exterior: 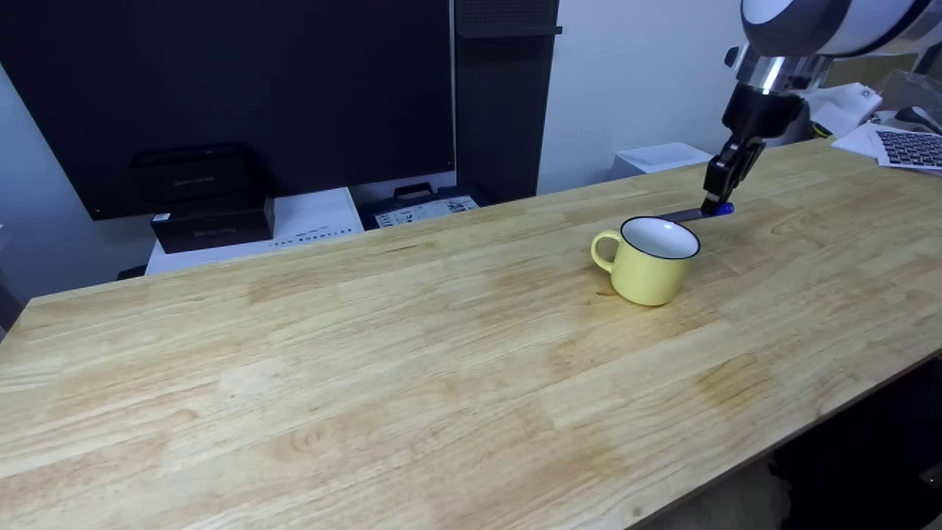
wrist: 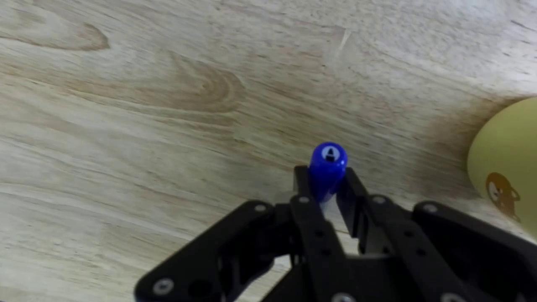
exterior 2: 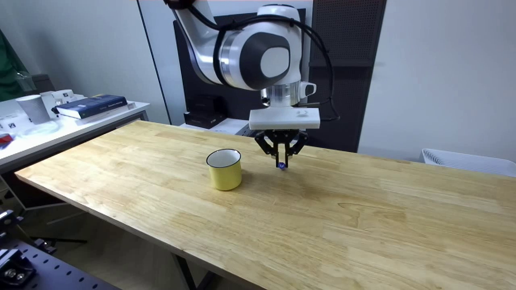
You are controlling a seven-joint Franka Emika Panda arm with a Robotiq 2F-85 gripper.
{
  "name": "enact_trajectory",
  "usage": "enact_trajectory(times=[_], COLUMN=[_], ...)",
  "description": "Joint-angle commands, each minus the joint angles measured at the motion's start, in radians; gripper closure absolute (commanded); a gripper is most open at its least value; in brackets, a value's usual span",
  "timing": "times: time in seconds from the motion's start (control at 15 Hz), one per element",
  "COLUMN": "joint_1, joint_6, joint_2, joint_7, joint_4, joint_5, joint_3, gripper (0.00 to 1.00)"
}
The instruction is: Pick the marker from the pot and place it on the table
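Observation:
The marker, with a bright blue cap (exterior: 726, 209), is tilted between the fingertips of my gripper (exterior: 712, 206). In the wrist view the blue end (wrist: 328, 163) points toward the camera and both fingers touch its sides. The marker's end also shows in an exterior view (exterior 2: 282, 165), low by the tabletop; whether it touches the wood I cannot tell. The pot, a pale-yellow mug (exterior: 651, 272) with a dark rim, stands upright beside the gripper, with its white inside partly visible. Its side shows in the wrist view (wrist: 507, 163). The table (exterior 2: 322, 221) is light wood.
A laptop (exterior: 912, 147) and papers lie at the table's far right end in an exterior view. Black boxes (exterior: 213, 224) stand behind the back edge. A side table holds a blue book (exterior 2: 92, 105) and a grey cup (exterior 2: 34, 109).

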Motion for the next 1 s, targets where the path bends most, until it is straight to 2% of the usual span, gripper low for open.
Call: enact_trajectory(times=[0.0, 0.13, 0.27, 0.4, 0.53, 0.8, 0.93], joint_1=[-0.056, -0.067, -0.074, -0.066, -0.058, 0.050, 0.107], joint_6=[-0.035, -0.048, -0.084, -0.116, -0.145, -0.155, -0.188], joint_2=[0.044, 0.052, 0.054, 0.056, 0.059, -0.005, -0.054], joint_7=[-0.069, -0.098, -0.123, -0.134, -0.140, -0.025, 0.061], joint_4=[0.067, 0.081, 0.091, 0.100, 0.109, 0.043, 0.002], joint_5=[0.001, 0.003, 0.010, 0.007, 0.006, 0.001, -0.014], joint_3=[0.049, 0.059, 0.065, 0.055, 0.045, 0.031, 0.008], gripper=[0.95, 0.95, 0.53, 0.50, 0.38, 0.11, 0.01])
